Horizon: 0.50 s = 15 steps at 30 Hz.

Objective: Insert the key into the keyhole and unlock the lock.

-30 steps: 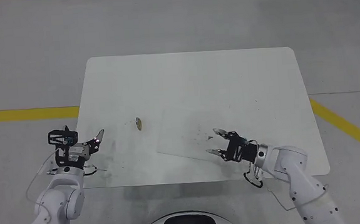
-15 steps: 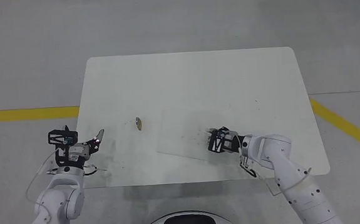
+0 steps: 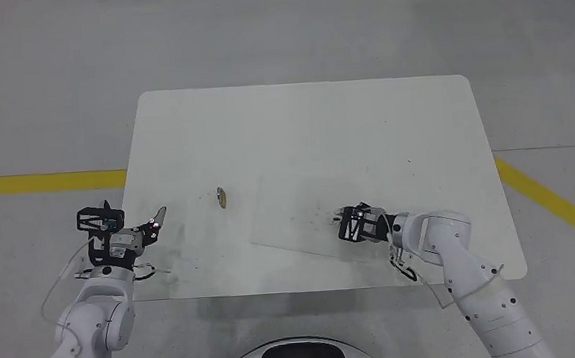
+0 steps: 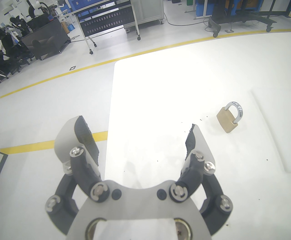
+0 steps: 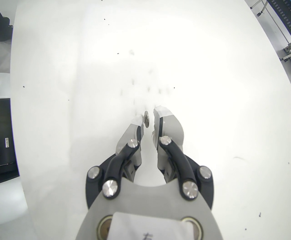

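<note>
Right gripper (image 5: 149,115) low over table (image 3: 364,124), 5 o'clock of centre. Fingers closing on key (image 5: 146,120): key edge-on between tips, pressed to one pad. Left gripper (image 4: 136,127) at table's 9 o'clock edge, fingers spread wide, holding nothing. Lock (image 4: 229,119) on table, 3 o'clock of left gripper, well apart from key.

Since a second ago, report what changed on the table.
The right hand, open before, edged forward and began closing around the key. The left hand stayed open where it was, and the lock did not move.
</note>
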Each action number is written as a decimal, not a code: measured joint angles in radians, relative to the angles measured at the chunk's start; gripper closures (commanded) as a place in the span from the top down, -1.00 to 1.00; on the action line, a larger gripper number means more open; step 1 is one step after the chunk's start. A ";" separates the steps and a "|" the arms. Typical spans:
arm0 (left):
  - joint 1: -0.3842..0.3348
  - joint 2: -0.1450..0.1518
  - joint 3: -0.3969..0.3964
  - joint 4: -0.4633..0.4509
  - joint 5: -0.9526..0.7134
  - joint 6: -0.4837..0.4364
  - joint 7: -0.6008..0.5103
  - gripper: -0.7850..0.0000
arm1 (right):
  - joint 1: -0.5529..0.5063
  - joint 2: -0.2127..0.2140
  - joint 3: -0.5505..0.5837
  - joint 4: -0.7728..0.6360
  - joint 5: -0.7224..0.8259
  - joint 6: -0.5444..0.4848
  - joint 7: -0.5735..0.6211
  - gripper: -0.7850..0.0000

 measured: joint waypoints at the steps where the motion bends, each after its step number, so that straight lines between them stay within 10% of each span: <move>1: 0.000 0.000 0.000 0.000 0.000 0.000 0.000 1.00 | 0.001 0.000 -0.002 0.000 0.001 0.000 0.004 -1.00; 15: 0.000 0.000 0.000 0.000 0.000 0.000 0.000 1.00 | -0.042 0.032 0.093 -0.071 0.011 -0.060 -0.111 -1.00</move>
